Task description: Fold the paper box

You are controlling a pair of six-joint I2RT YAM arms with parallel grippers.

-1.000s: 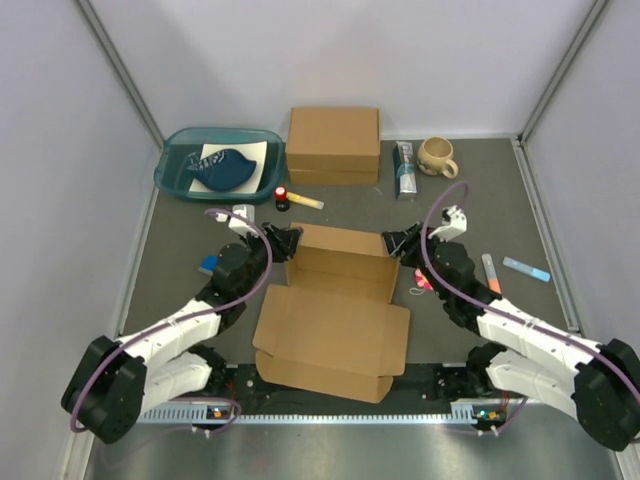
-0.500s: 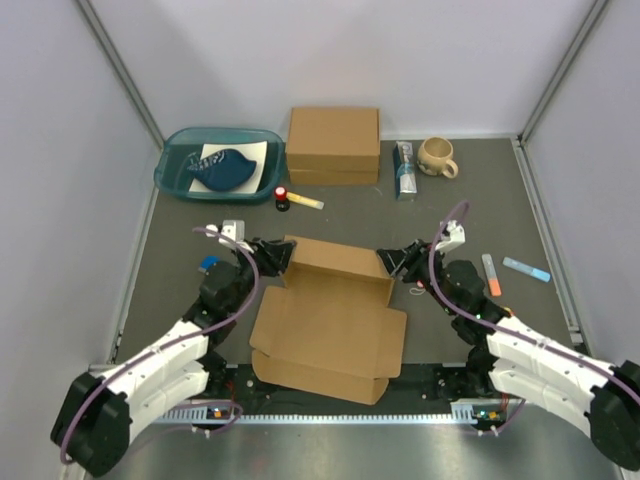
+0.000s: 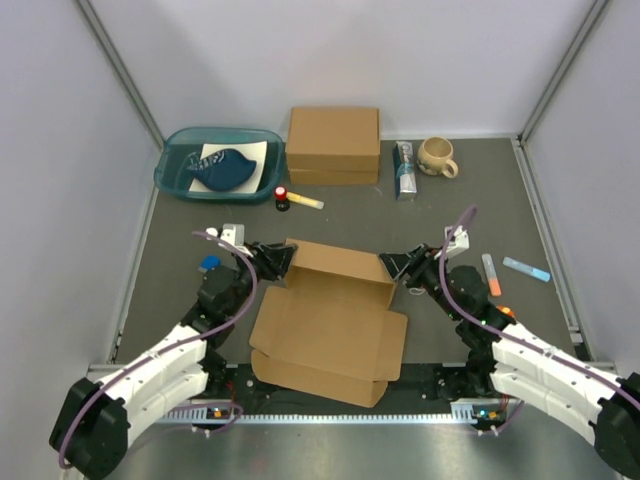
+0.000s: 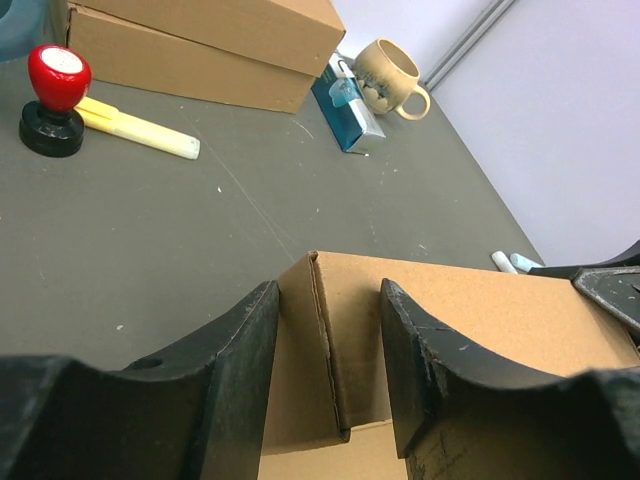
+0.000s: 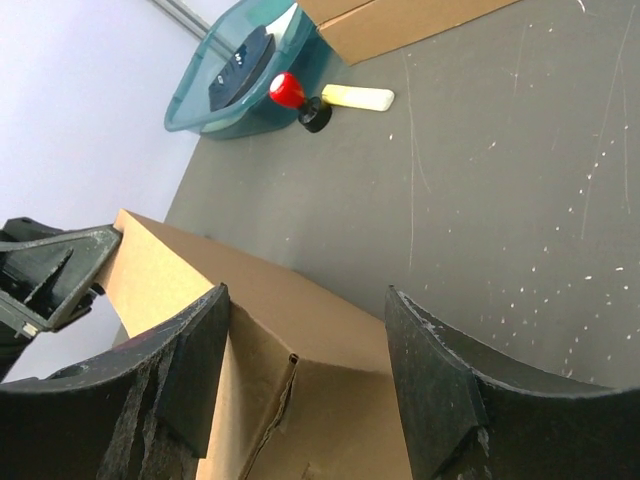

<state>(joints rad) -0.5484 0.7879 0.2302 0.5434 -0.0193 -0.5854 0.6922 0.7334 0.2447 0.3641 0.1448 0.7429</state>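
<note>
The left end effector [image 4: 328, 298] pinches the box's [image 3: 330, 320] rear left corner fold. The right end effector [image 5: 305, 305] straddles the rear right corner, fingers spread; contact unclear.

Far side first: a thick brown cardboard box [image 3: 334, 145] is seen lying closed and flat. To its left a teal tray [image 3: 172, 150] is set, with a dark blue object [image 3: 222, 168] and a white sheet [image 3: 245, 150] held inside. In front of the box a red-topped black knob [image 4: 55, 98] is stood upright, with a yellow marker [image 4: 140, 128] laid just beside it. Over to the right, a blue packet [image 4: 347, 108] and a beige mug [image 4: 392, 72] are found side by side. Nearer the right edge, an orange pen [image 3: 491, 272] and a pale blue one [image 3: 526, 269] are spotted. A small blue item [image 3: 208, 264] is glimpsed at the left.
</note>
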